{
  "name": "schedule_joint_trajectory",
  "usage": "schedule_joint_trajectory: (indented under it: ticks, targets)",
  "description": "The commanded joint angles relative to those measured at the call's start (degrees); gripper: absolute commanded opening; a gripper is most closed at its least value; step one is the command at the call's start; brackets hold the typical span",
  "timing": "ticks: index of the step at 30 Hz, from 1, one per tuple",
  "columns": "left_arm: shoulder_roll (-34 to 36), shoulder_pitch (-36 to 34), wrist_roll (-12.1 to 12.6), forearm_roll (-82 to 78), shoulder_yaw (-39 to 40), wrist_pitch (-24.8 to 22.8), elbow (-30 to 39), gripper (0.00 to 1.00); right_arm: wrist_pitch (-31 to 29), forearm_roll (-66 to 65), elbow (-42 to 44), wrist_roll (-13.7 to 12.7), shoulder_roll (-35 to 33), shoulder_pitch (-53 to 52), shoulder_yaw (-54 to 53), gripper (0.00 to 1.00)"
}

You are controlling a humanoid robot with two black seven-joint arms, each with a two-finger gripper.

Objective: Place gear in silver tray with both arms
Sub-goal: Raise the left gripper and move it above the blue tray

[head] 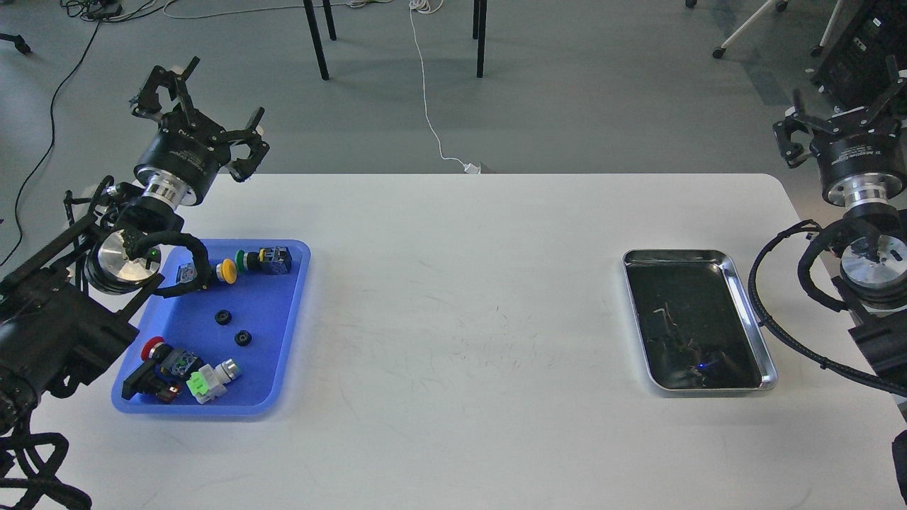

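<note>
Push-button switches (263, 260) lie in blue tray (293, 297).

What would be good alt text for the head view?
On a white table, an empty silver tray sits right and a blue tray holding two black gears and push buttons sits left. Both end effectors, left and right, hover open.

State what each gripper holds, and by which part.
Nothing: the left gripper and right gripper both hang open and empty above the table's far edge.
</note>
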State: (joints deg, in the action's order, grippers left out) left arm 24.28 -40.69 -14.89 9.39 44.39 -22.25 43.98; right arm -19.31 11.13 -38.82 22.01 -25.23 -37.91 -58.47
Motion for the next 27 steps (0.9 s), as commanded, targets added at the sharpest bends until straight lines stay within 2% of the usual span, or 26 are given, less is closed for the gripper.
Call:
schedule_joint_trajectory:
  ticks: [1, 11, 16, 21, 27]
  targets:
    - [-0.1, 0.2, -0.2, -0.4, 0.0, -0.2, 0.3, 0.98, -0.1, 0.0, 0.2, 0.5, -0.3, 1.0, -0.2, 0.99]
    - [1.6, 0.3, -0.1, -1.8, 0.1, 0.4, 0.3, 0.98, -0.2, 0.2, -0.2, 0.6, 0.6, 1.3, -1.1, 0.99]
    - [2.2, 0.3, 0.0, -2.0, 0.0, -1.2, 0.5, 0.98, -0.3, 0.2, -0.9, 0.6, 1.2, 1.4, -1.0, 0.99]
    - [8.1, 0.2, 0.6, -3.4, -1.3, -4.5, 2.1, 0.98, -0.1, 0.1, -1.4, 0.8, 1.2, 3.4, -0.7, 0.99]
    - [15.6, 0.0, 0.1, -11.0, -4.1, -4.4, 8.2, 0.98, 0.0, 0.1, -1.8, 0.8, 1.2, 3.8, -0.7, 0.99]
